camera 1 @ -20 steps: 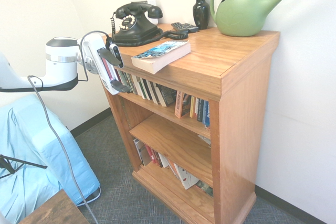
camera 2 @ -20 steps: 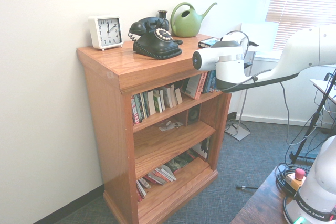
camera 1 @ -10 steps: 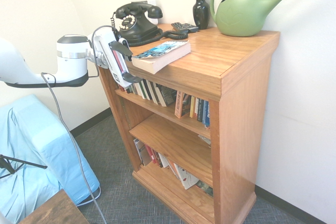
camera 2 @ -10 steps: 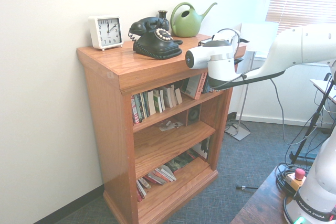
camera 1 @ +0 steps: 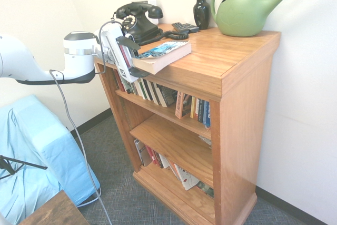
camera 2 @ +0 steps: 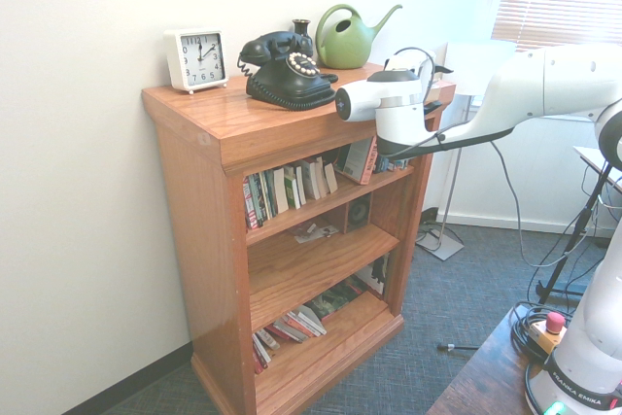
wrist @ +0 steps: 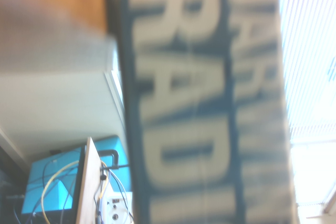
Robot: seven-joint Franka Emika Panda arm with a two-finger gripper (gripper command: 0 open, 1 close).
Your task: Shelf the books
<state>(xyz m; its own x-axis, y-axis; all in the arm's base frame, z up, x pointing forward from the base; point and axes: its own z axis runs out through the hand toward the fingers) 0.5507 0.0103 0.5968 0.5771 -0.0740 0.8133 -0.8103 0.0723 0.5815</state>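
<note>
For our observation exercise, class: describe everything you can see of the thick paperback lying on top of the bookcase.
The paperback is thick, with a blue-teal and black cover and cream page edges. It lies flat, cover up, at the front edge of the wooden bookcase top, one end jutting over that edge toward the gripper. The wrist view shows large pale lettering on its spine. Contact with the fingers is unclear.

Home study, wooden bookshelf (camera 1: pixel 247 77), rotary phone (camera 1: pixel 136 22), carpet (camera 1: pixel 121 198)

Glossy white, rounded plastic arm (camera 1: pixel 21 64) with a grey band around the wrist joint. A grey cable loops above the claw (camera 1: pixel 131 56). The claw body is white, with dark fingers (camera 1: pixel 128 43) and red markings.
</note>
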